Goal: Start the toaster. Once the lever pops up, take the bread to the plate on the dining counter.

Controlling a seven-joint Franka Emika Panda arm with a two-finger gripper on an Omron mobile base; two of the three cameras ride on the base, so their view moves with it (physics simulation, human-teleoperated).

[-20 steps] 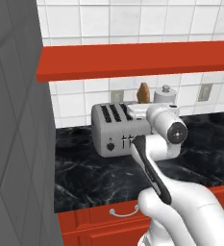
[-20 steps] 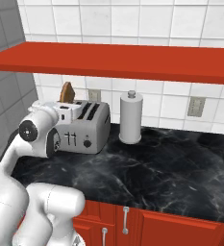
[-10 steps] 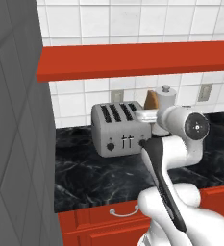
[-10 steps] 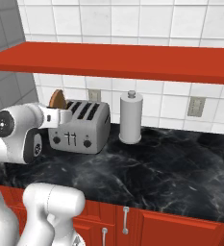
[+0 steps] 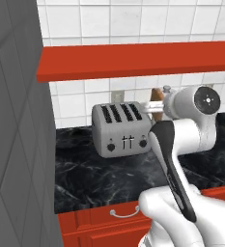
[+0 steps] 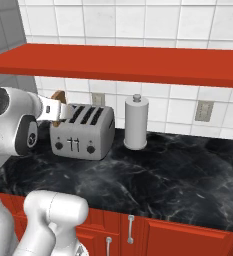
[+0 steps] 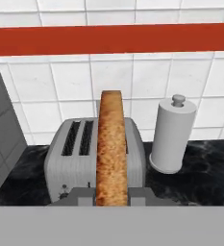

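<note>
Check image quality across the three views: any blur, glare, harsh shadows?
Left base view: sharp, flat light, soft shadow under the toaster. Right base view: sharp, mild sheen on the black counter. Hand view: coarser; the bread in the pincer looks slightly soft.

A white tiled wall [image 6: 153,20] with grey grout lines backs the scene. A long red shelf [image 6: 118,62] runs across it, casting a soft shadow on the tiles below. Under the shelf lies a glossy black marble countertop [image 6: 168,175] veined in white, set on red drawers [image 6: 188,237] with slim silver handles [image 6: 130,229]. A grey outlet plate [image 6: 204,111] sits on the tiles at the right. A white paper towel roll [image 6: 136,123] stands upright on the countertop. A tall grey tiled wall [image 5: 15,140] closes the left side.
</note>
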